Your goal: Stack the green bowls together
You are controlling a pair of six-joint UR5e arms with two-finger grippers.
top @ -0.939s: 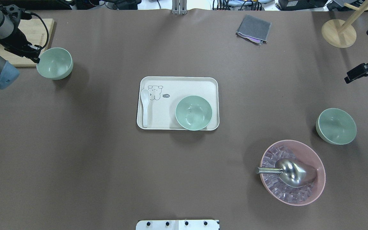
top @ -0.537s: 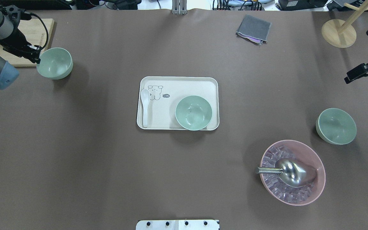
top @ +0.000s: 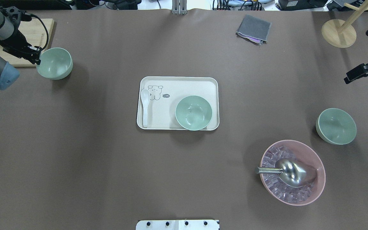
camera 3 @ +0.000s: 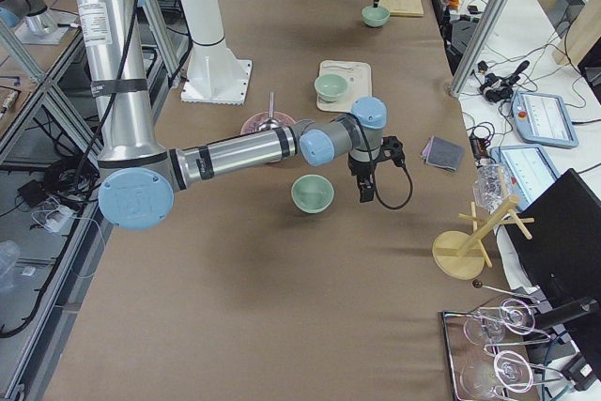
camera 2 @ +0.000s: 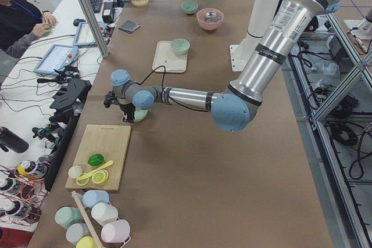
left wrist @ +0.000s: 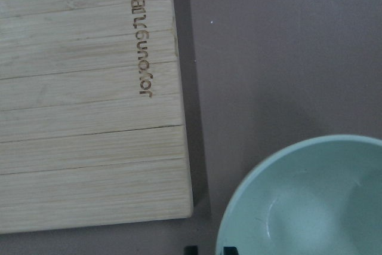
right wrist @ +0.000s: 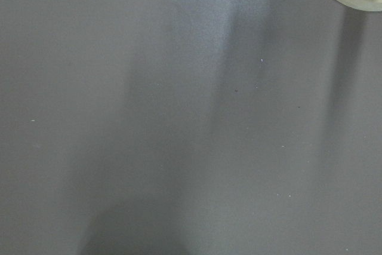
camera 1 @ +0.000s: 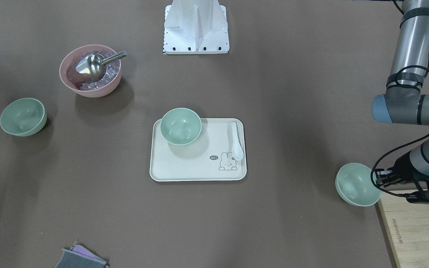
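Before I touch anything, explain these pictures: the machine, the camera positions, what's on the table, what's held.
Two robot arms work at a brown table. Cameras: one overhead behind them, one facing them, one at each table end, one on each wrist. Three small pale-green plastic bowls sit apart: one beside the wooden cutting board, one on the cream tray with a white spoon, one near the big pink bowl holding ice and a metal scoop. The left tool is only slightly open, fingertips either side of the first bowl's rim. Nothing is held yet. The right tool hangs over bare table; open or shut, I cannot tell.
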